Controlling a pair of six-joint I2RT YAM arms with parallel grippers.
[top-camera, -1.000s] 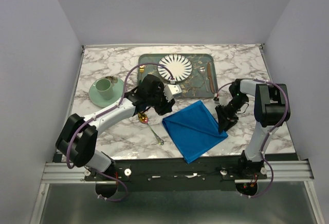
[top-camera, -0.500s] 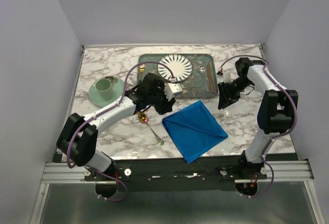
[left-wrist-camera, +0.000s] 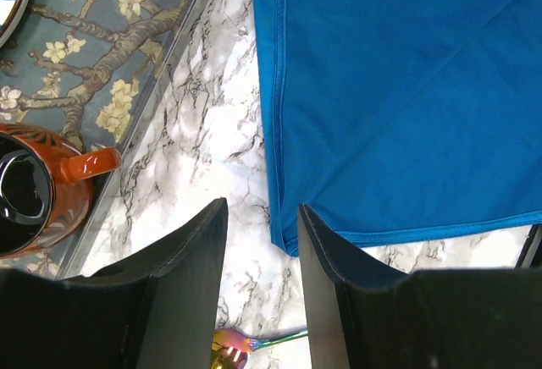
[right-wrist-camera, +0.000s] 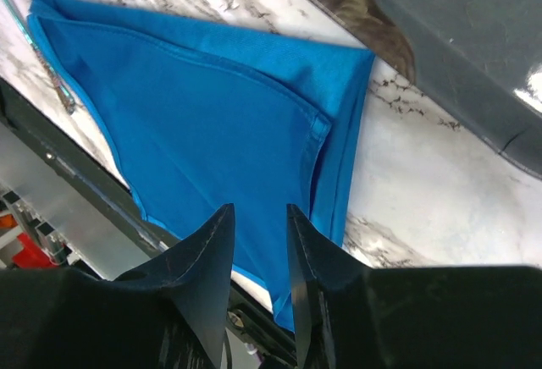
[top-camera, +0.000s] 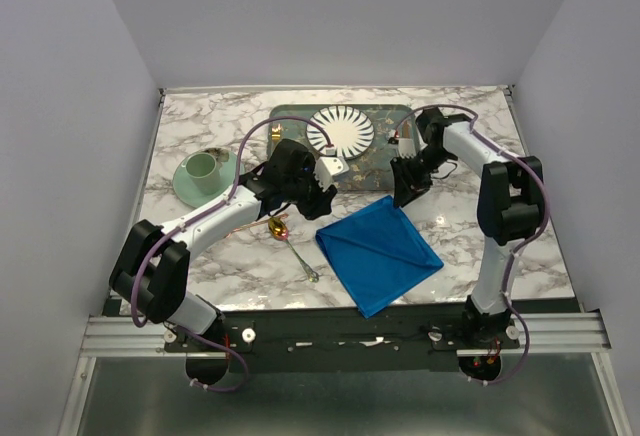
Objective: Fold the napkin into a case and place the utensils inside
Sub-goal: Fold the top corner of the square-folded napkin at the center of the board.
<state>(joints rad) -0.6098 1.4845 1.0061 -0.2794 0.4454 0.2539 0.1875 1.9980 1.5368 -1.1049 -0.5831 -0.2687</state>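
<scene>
The bright blue napkin (top-camera: 380, 246) lies folded in layers, diamond-shaped, at the near middle of the table; it is not a narrow case. It also shows in the left wrist view (left-wrist-camera: 406, 90) and the right wrist view (right-wrist-camera: 195, 107). The spoon (top-camera: 292, 243) lies left of it, its gold bowl (left-wrist-camera: 227, 348) below my left jaws. A thin copper-pink shaft, the fork (top-camera: 243, 227), lies beside my left arm. My left gripper (top-camera: 312, 202) (left-wrist-camera: 261, 217) is open and empty above the napkin's left corner. My right gripper (top-camera: 405, 186) (right-wrist-camera: 258, 217) is open and empty above the napkin's far corner.
The grey-green patterned tray (top-camera: 382, 161) stands at the back with the striped white plate (top-camera: 340, 131), brown-handled cutlery (top-camera: 408, 151) and an orange-red mug (left-wrist-camera: 51, 191). A green cup on a saucer (top-camera: 205, 169) stands at the left. The napkin's near corner reaches the table's front edge.
My right arm has swung from the napkin's right side back and to the left, to its far corner by the tray. My left gripper has stayed in place. The napkin has not moved.
</scene>
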